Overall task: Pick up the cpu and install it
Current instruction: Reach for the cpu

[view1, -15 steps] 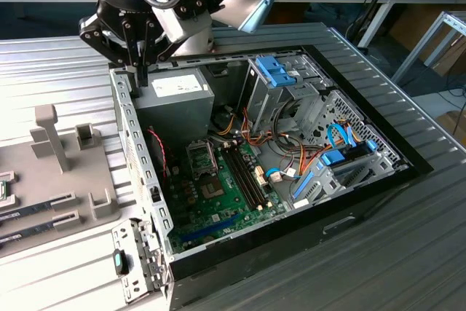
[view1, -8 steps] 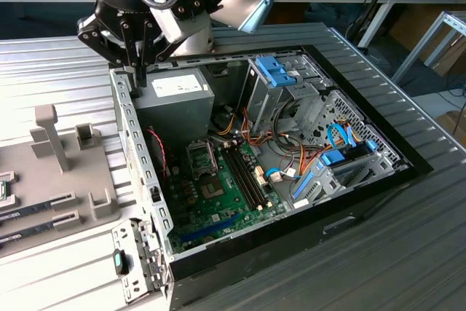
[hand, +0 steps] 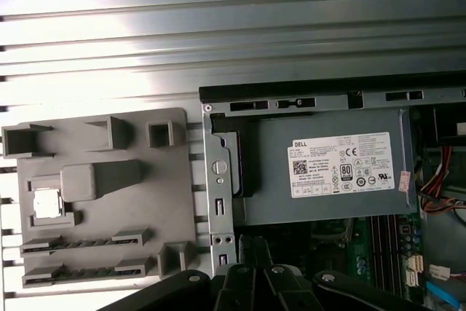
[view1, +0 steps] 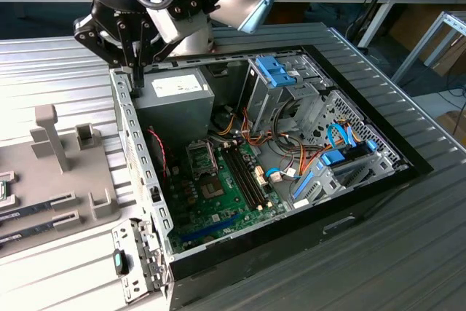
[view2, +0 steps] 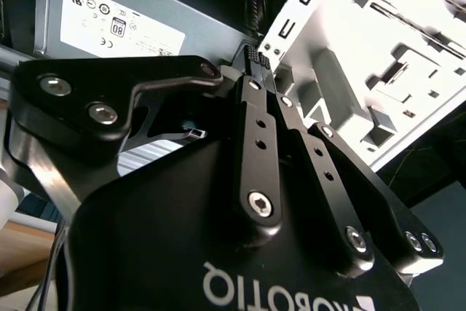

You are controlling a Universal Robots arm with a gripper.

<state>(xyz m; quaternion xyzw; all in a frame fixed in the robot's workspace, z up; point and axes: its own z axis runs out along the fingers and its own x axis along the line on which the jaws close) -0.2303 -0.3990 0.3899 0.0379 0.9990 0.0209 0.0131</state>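
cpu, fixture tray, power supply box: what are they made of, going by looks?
cpu: likely a metal lid, silvery-grey with bright glare.
fixture tray: probably moulded or printed plastic, uniform matt grey, blocky posts.
power supply box: seemingly sheet metal, dull grey, folded edges, white label.

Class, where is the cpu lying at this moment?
In the first wrist view, the cpu lies in a recess of the grey holder tray, next to its raised block, on the ribbed table outside the computer case.
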